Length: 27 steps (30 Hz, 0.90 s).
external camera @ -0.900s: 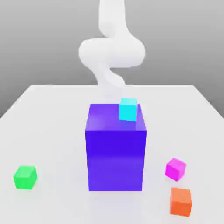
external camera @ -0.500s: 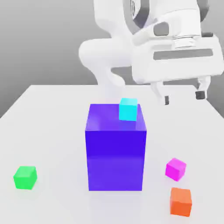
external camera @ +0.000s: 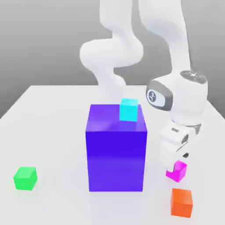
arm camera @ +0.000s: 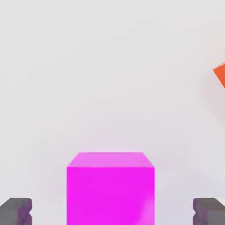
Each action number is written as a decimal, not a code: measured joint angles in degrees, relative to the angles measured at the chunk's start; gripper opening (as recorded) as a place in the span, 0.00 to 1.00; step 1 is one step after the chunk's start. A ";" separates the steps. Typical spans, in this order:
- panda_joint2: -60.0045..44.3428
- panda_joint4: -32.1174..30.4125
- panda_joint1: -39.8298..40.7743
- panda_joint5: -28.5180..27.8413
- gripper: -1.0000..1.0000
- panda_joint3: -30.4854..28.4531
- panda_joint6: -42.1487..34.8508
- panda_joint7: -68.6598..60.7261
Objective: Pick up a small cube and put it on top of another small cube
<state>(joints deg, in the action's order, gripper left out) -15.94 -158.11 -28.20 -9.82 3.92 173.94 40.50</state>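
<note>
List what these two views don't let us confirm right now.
- Exterior view: the pincer fingertips show below the hand's body; contact with the magenta cube can't be judged there.
- Hand view: the magenta cube is cut off by the frame edge, so its lower part is unseen; both fingertips stand clear of its sides.
- Hand view: the orange cube is just a corner at the edge.

Big blue-purple block [external camera: 116,154] mid-table [external camera: 52,114], cyan cube [external camera: 128,110] on its top, orange cube [external camera: 181,202] near front.
</note>
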 joint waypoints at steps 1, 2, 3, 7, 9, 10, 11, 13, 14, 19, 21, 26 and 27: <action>-1.25 0.25 -0.57 -0.49 0.00 -0.69 0.98 0.39; -1.25 0.25 -0.57 -0.49 0.00 -0.69 0.98 0.39; -1.25 0.25 -0.56 -0.51 0.00 -0.68 0.98 0.40; -1.87 0.38 -0.93 -0.87 0.00 -1.09 1.50 0.73; 0.22 -0.05 0.11 -0.19 0.00 0.10 -0.20 0.15; 1.95 -0.41 0.89 0.69 0.00 1.08 -1.59 -0.54; 3.86 -0.80 1.59 1.87 0.00 2.06 -3.11 -1.44; 7.90 -1.61 2.52 4.69 0.00 3.67 -6.31 -3.53; 9.98 -2.02 2.73 6.13 0.00 4.23 -7.96 -4.58; 12.81 1.64 7.59 9.58 0.00 3.52 -11.27 -13.35; 12.83 3.33 11.15 10.03 0.00 2.74 -12.11 -17.56; 12.81 7.56 18.66 11.37 0.00 -0.49 -14.13 -28.38; 12.82 8.40 20.24 11.68 0.00 -1.05 -14.52 -30.61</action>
<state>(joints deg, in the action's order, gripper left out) -3.12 -149.71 -7.96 1.86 2.87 159.42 9.90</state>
